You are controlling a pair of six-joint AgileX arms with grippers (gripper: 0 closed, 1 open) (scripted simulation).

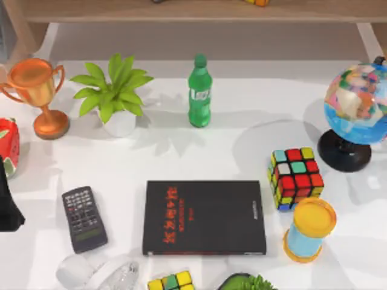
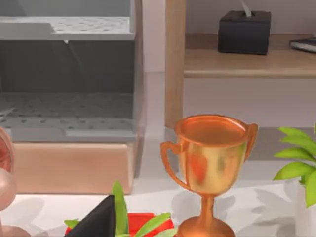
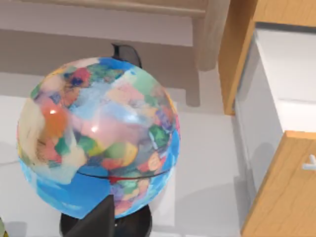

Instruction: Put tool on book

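The left gripper (image 2: 97, 223) shows as a dark wedge at the bottom of the left wrist view, hanging over a red thing with green leaves (image 2: 143, 224); whether it is open or closed cannot be told, and nothing is seen in its grip. In the top view the left arm (image 1: 8, 208) sits at the left edge, beside a strawberry-like red object (image 1: 7, 145). The right gripper (image 3: 97, 220) is a dark wedge low in the right wrist view, in front of the globe (image 3: 98, 138); its state cannot be told either.

The white pot (image 1: 120, 124) at upper left holds a leafy green plant (image 1: 112, 84). The green bottle (image 1: 199, 92) stands upright and capped at upper centre. A blue cylinder with a yellow lid (image 1: 309, 229) stands at lower right, just below a colour cube (image 1: 295, 178).

The book (image 1: 204, 217) lies flat at lower centre, its cover printed with red text. The dark keypad device (image 1: 84, 219) lies to its left, apart from it. The copper trophy (image 1: 39, 96) stands at upper left.
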